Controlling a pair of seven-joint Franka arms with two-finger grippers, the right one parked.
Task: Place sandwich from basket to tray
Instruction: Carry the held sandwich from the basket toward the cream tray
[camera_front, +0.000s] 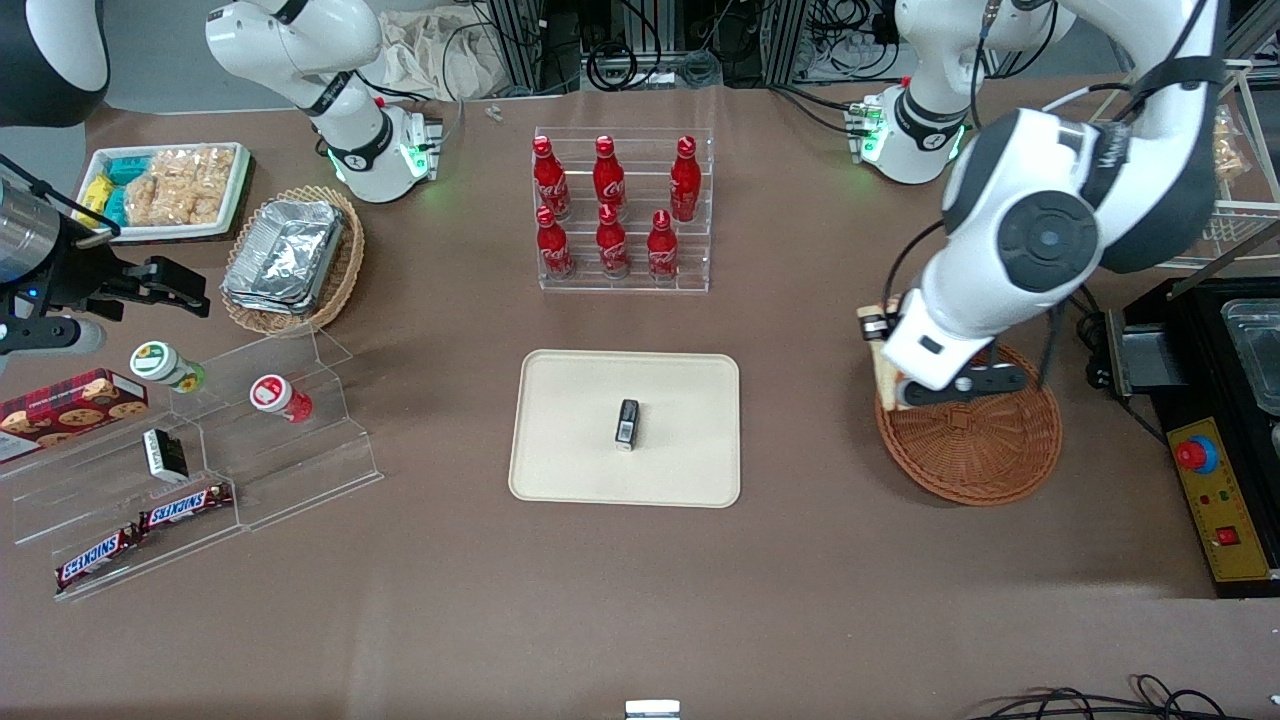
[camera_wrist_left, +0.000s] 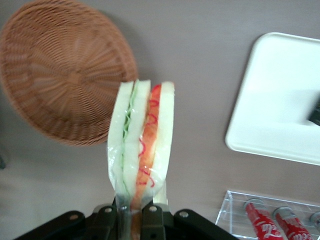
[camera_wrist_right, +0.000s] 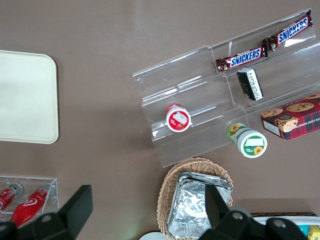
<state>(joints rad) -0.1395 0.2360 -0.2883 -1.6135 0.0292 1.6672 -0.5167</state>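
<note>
Slippage is the risk — the gripper (camera_wrist_left: 134, 215) has its fingers (camera_wrist_left: 150, 216) closed on just one thin edge of the wrapped sandwich (camera_wrist_left: 142, 145), held above the table between basket (camera_wrist_left: 60, 70) and tray (camera_wrist_left: 280, 100), so a quick swing could shake it loose short of the tray.

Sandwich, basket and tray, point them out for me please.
sandwich (camera_wrist_left: 142, 145), left wrist view, bread and filling edge, held by gripper (camera_wrist_left: 136, 212).
basket (camera_front: 985, 450), front view, woven bottom.
tray (camera_front: 570, 420), front view, pale surface.

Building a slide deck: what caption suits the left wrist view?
Gripper shut on the sandwich, lifted clear of the basket, tray nearby.
</note>
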